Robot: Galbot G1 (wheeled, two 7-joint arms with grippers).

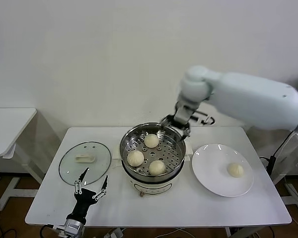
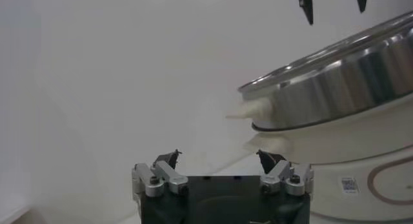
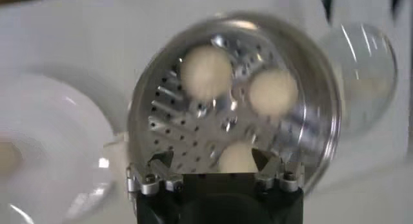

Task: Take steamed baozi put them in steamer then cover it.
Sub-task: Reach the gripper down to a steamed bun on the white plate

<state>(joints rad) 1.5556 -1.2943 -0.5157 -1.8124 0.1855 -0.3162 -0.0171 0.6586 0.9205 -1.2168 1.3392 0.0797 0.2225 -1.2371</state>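
The steamer [image 1: 175, 159] stands mid-table on its white base. Three baozi lie on its perforated tray: one at the back [image 1: 151, 141], one on the left [image 1: 135, 158], one at the front [image 1: 157, 167]. A fourth baozi [image 1: 235, 170] lies on the white plate [image 1: 213, 179]. The cover [image 1: 100, 168] lies flat left of the steamer. My right gripper [image 1: 178, 126] hangs open and empty over the steamer's back rim; its wrist view [image 3: 214, 159] looks down on the baozi [image 3: 206, 72]. My left gripper [image 1: 92, 186] is open and empty near the front left, by the cover.
The left wrist view shows the steamer's steel wall [image 2: 335, 90] close by, beyond my left gripper [image 2: 218, 159]. The white wall runs behind the table. A second table [image 1: 10, 124] stands at the far left. Cables hang at the right edge.
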